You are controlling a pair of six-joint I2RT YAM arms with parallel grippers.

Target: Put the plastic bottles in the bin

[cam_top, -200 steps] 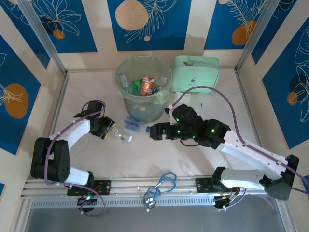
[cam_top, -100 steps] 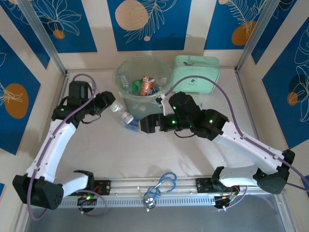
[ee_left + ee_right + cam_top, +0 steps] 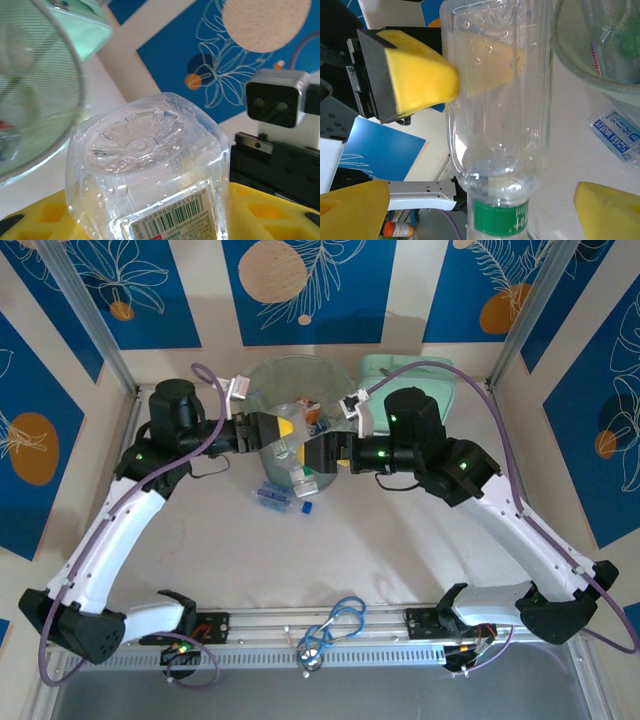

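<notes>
Bottle (image 3: 274,497) lies on pale table (image 3: 400,540), blue-patterned walls (image 3: 310,285).

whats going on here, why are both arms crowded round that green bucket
The left claw is shut on a clear bottle with a green label, holding it right by the pale-green bin, which already has bottles inside. The right claw is open, and its jaws stand either side of that bottle's neck end without touching it. Another bottle with a blue label lies on the table in front of the bin, not yet picked up.
</notes>
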